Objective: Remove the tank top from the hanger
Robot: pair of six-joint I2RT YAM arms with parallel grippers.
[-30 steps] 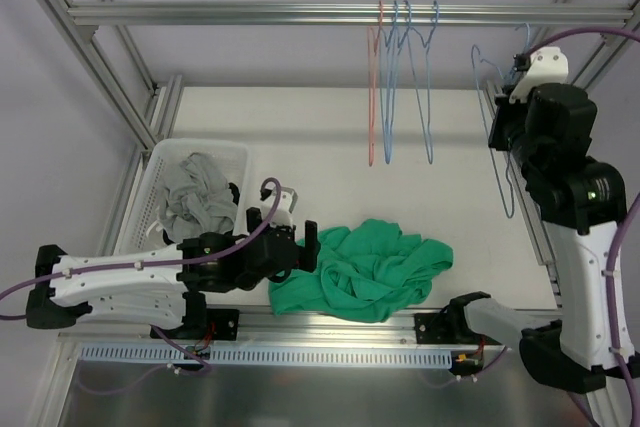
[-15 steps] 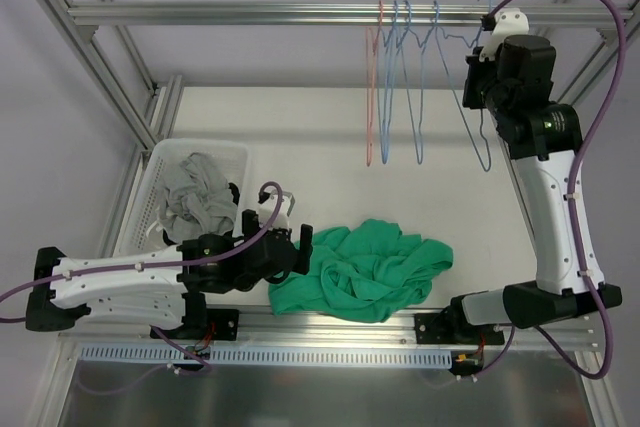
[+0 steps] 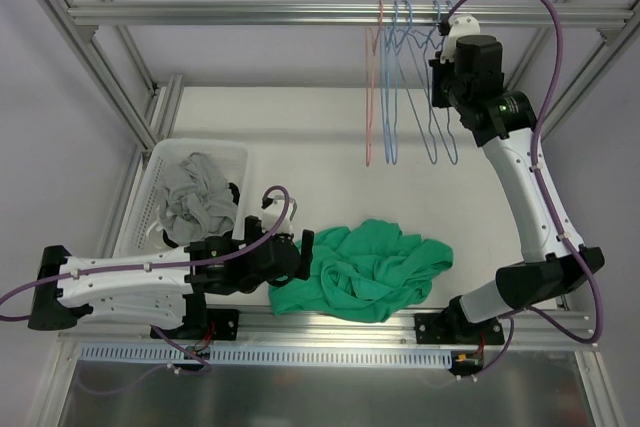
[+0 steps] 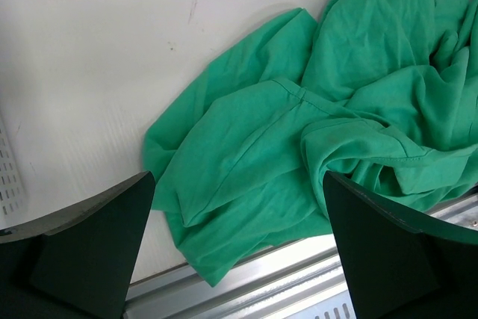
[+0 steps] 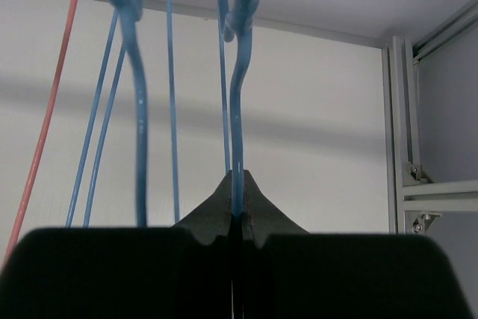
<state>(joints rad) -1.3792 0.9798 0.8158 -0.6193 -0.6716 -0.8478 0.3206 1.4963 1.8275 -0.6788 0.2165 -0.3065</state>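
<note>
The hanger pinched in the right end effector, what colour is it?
The hanger is blue, clearest in the right wrist view.

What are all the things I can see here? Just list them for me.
tank top: one, green, crumpled on the table near its front edge
basket: one, white, on the left of the table
clothes: grey heap inside the basket, count unclear
red hanger: one, red, hanging from the rail
blue hangers: about four, blue, to the right of the red hanger
rail: one, silver, across the top
table: one, white, under everything
left claw: one, black, open, by the tank top's left edge
right claw: one, black, shut on a blue hanger up at the rail
</note>
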